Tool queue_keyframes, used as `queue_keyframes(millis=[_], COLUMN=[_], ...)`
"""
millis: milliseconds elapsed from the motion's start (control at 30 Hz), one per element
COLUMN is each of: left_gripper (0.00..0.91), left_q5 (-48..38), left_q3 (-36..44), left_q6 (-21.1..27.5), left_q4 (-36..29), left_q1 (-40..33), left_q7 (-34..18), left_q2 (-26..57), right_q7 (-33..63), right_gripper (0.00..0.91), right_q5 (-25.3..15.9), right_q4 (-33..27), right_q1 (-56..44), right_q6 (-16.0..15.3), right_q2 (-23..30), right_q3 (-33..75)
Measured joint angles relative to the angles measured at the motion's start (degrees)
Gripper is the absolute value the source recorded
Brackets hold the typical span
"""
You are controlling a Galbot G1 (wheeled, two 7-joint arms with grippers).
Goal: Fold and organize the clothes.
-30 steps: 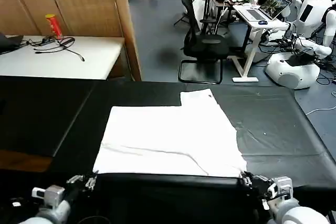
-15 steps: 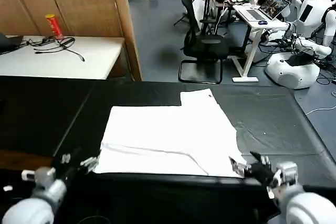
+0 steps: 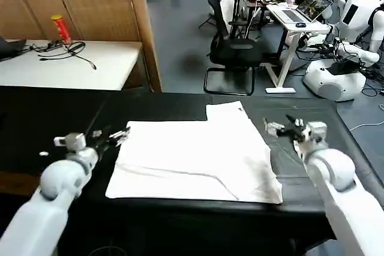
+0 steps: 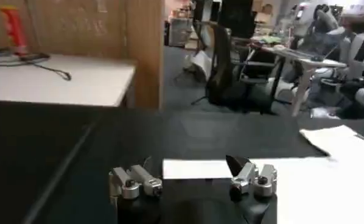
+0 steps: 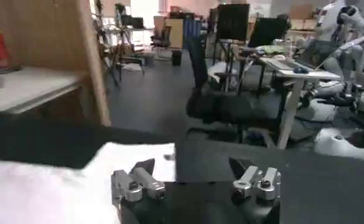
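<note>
the left gripper (image 3: 111, 136) is held with its fingers apart and nothing between them, just off the far left corner of the white t-shirt (image 3: 198, 157); in the left wrist view the spread fingertips (image 4: 191, 182) are seen hovering above the black table (image 4: 48, 152) with the shirt's far left corner lying just ahead of them. the right gripper (image 3: 282, 127) is likewise spread and empty, poised over the dark surface just beside the shirt's far right edge, and in the right wrist view its fingers (image 5: 194, 179) are seen with the white cloth (image 5: 42, 189) lying off to one side. half a second ago both grippers were down at the near hem, one at each front corner; they have since been lifted away and carried to the far side, while the shirt has been left lying as it was. the t-shirt is spread flat in the middle of the black table (image 3: 336, 166), plain side up, already doubled into a broad rectangle with one folded flap (image 3: 225, 112) projecting at the far edge and a crease running across the near part. the move is judged to mark the near-hem step as finished and the far corners as the next hold, probably for drawing the far edge toward the near one.
</note>
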Motion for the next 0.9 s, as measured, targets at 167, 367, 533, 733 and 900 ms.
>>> queue_keyframes(millis=[167, 367, 533, 733, 900], left_gripper=[0.878, 0.878, 0.878, 0.878, 0.722], left_q5=[-0.33, -0.86, -0.45, 0.25, 0.09], left_q3=[4.82, 8.14, 9.03, 9.41, 9.53], left_q6=[0.71, 2.48, 3.85, 4.38, 4.69], left_q4=[8.14, 16.66, 21.08, 23.87, 24.51], left_q1=[-7.78, -13.8, -15.19, -15.97, -16.05], left_q7=[0.97, 2.68, 3.74, 3.6, 3.77], left_q2=[-0.7, -1.13, -1.2, -1.52, -1.8], right_q7=[0.31, -0.62, -2.1, -1.99, -1.5], right_gripper=[0.878, 0.878, 0.878, 0.878, 0.878], right_q5=[0.05, -0.76, -2.03, -2.93, -3.72], right_q4=[-9.87, -19.53, -25.65, -30.15, -33.19], right_q1=[7.47, 13.95, 17.56, 19.99, 20.91], right_q6=[-1.95, -3.45, -2.62, -2.61, -2.93], right_q2=[3.95, 7.95, 10.3, 12.06, 13.4], right_q3=[-4.13, -7.05, -8.92, -9.93, -9.98])
